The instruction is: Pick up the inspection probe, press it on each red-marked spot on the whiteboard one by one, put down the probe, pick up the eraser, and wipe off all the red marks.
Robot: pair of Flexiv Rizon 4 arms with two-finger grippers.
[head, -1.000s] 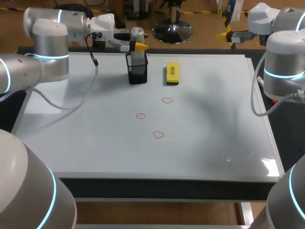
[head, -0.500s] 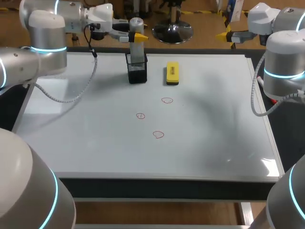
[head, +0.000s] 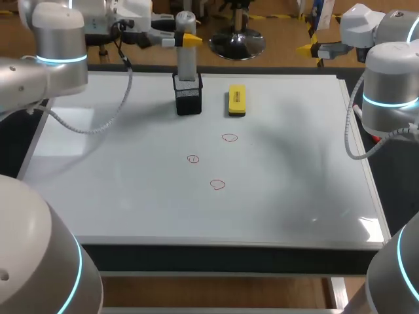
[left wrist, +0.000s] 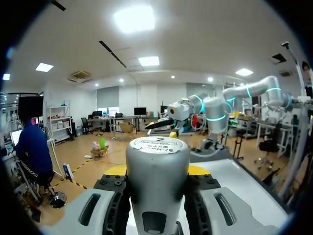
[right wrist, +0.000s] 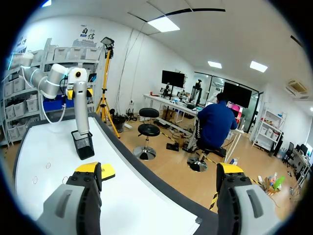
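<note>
your left gripper (head: 186,40) is clamped on the probe (head: 186,60), a grey cylinder standing upright. its long axis is vertical, with the cap end up and the lower end down at the mouth of the black holder (head: 188,101), at the far side of the whiteboard (head: 131,196). the gripper takes it from the side, near the top, with its fingers lying level and pointing toward your right.

the eraser (head: 236,100) lies flat just beside the holder, apart from it, with its long axis running from near edge to far edge. three red marks (head: 229,137) sit toward the middle of the board, well apart from the probe.

the head view shows you the grip, and so does the left wrist view. there the probe fills the gap between the two fingers (left wrist: 111,196), both black pads press on its sides, and its round cap is in sight on top. the holder and the marks are out of that view.

your right gripper (right wrist: 159,174) has its fingers wide apart with nothing between them. its wrist view gives you the probe side-on, upright over the holder with the left gripper at its top. the eraser shows just beside one yellow tip.
</note>
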